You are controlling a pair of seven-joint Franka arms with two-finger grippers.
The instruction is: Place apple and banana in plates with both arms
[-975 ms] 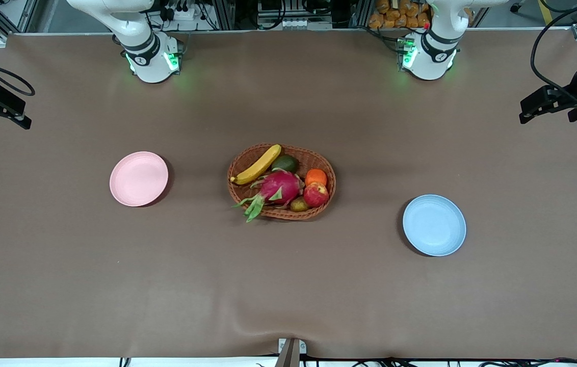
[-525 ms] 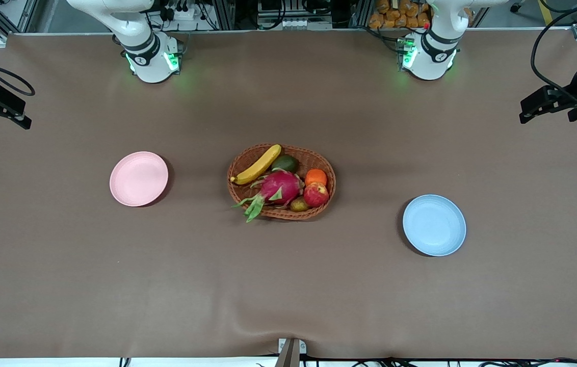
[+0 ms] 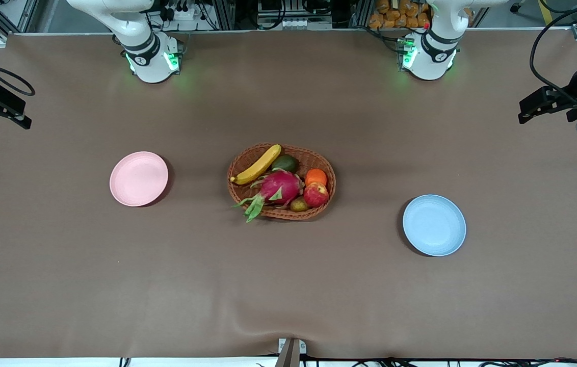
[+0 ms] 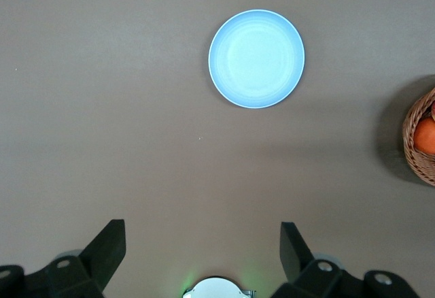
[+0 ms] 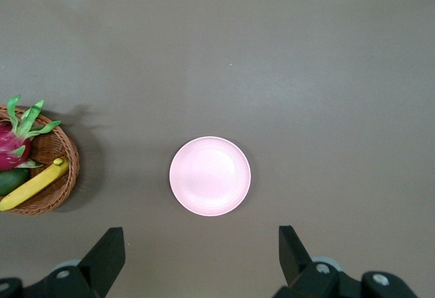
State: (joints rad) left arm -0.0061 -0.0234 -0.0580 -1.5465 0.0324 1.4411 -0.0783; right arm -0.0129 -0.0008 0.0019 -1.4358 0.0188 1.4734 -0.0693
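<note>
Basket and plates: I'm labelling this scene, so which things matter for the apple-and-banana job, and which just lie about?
For the job:
apple, in the basket
banana, in the basket
pink plate
blue plate
left gripper, open
right gripper, open

Lying about:
basket
dragon fruit
orange
avocado

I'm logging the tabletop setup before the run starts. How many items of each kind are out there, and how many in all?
Plates: 2, pink plate and blue plate
Baskets: 1, wicker basket
Fruits in the basket: 6, banana, apple, orange, dragon fruit, dark green fruit, small brownish fruit
Total: 9
</note>
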